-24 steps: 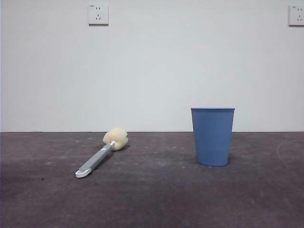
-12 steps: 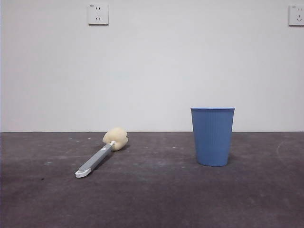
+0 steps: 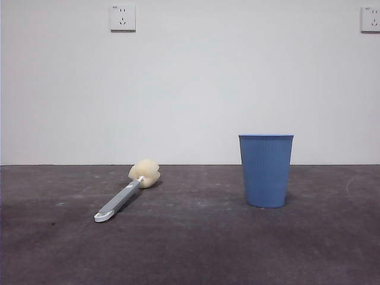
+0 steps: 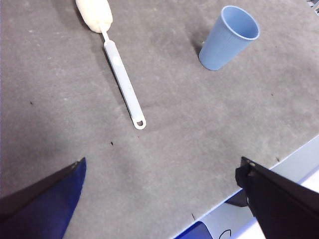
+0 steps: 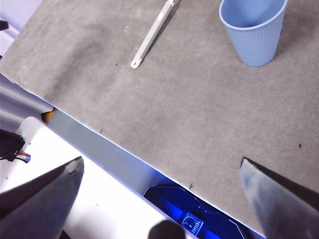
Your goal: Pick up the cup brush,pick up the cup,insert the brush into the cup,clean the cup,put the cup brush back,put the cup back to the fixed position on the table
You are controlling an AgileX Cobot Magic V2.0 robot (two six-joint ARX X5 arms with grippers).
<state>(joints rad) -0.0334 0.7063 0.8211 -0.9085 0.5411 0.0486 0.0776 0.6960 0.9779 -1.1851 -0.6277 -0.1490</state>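
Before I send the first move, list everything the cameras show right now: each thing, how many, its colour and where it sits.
cup brush: one, grey-and-white handle with cream-yellow sponge head, lying flat on the table, apart from the cup
cup: one, blue, ribbed, standing upright and empty on the table
table: one, dark grey, scuffed with pale marks, under both things
wall sockets: two, white, high on the white wall behind
left claw: one, black jaws wide open, above the table near its edge, holding nothing
right claw: one, dark jaws wide open, over the table's near edge, holding nothing
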